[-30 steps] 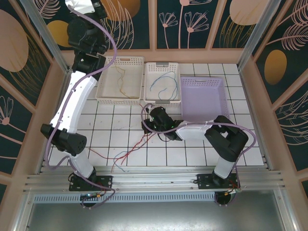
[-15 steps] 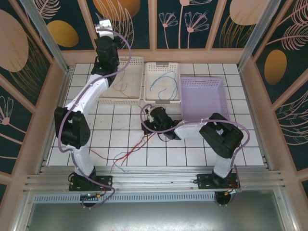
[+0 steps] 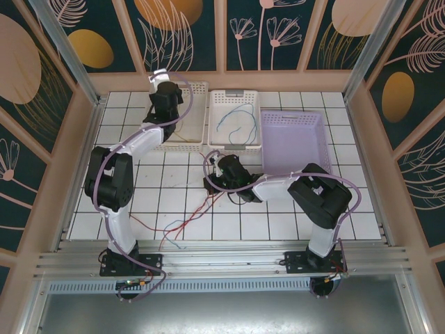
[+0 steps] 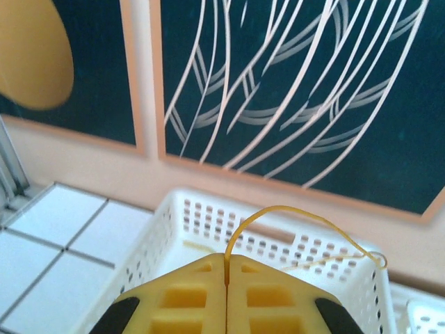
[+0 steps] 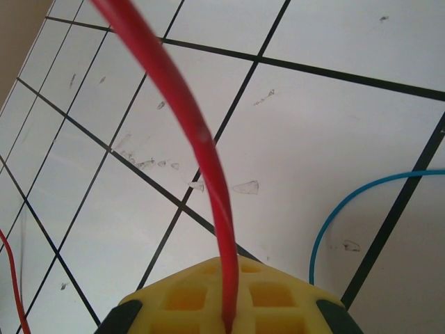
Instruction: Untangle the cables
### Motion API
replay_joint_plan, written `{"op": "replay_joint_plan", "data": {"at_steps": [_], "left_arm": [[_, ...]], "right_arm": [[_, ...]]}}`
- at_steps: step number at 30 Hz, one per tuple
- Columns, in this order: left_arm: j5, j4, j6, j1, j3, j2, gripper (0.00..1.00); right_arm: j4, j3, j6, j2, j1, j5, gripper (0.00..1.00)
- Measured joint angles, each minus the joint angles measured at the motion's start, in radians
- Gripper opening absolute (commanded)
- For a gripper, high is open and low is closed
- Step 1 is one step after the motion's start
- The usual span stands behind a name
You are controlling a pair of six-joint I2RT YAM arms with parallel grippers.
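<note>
Near the arm bases, loose cables [image 3: 182,224], mostly red, lay sprawled on the white tiled table [image 3: 174,174]. Further in, at mid-table, the right fingers [image 5: 201,296] were closed tight on a red cable [image 5: 201,146], which rose from the seam between them. A blue cable [image 5: 327,223] curved on the tiles just beside it. Beyond stood three baskets in a row. A purple basket [image 3: 292,146] was on the right, a middle white basket [image 3: 236,146] had thin blue strands [image 3: 233,120] lying in it, and a left white basket [image 3: 189,142] stood beside that. Over that last one the left fingers [image 4: 201,282] were shut on a yellow cable [image 4: 306,212]. It looped up and drooped toward the basket's rim, in front of the patterned wall [image 4: 313,104].
</note>
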Motion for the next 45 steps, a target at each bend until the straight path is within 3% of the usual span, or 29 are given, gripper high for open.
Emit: {"op": "replay_joint_plan", "data": {"at_steps": [8, 15, 16, 21, 27, 34, 39, 45], "left_arm": [[-0.005, -0.100, -0.137, 0.007, -0.047, 0.056, 0.00], [0.061, -0.255, -0.204, 0.050, 0.021, 0.185, 0.00], [0.070, -0.275, -0.206, 0.053, 0.031, 0.195, 0.03], [0.096, -0.348, -0.212, 0.056, 0.084, 0.208, 0.37], [0.121, -0.409, -0.210, 0.055, 0.106, 0.202, 0.71], [0.201, -0.534, -0.212, 0.055, 0.109, 0.114, 0.98], [0.320, -0.585, -0.235, 0.055, 0.052, -0.059, 0.99], [0.506, -0.581, -0.293, 0.040, -0.208, -0.365, 0.98]], "right_arm": [[0.001, -0.004, 0.009, 0.000, 0.000, -0.017, 0.00], [-0.003, -0.004, 0.012, 0.000, 0.000, -0.021, 0.00], [-0.007, -0.004, 0.012, 0.000, 0.000, -0.021, 0.00], [-0.043, 0.001, 0.013, 0.000, 0.000, -0.019, 0.00], [-0.097, 0.032, 0.024, 0.000, -0.001, -0.012, 0.00], [-0.151, 0.065, 0.035, -0.008, -0.003, 0.008, 0.00], [-0.196, 0.072, 0.038, -0.082, -0.031, 0.035, 0.00], [-0.226, 0.084, 0.038, -0.202, -0.072, 0.061, 0.00]]}}
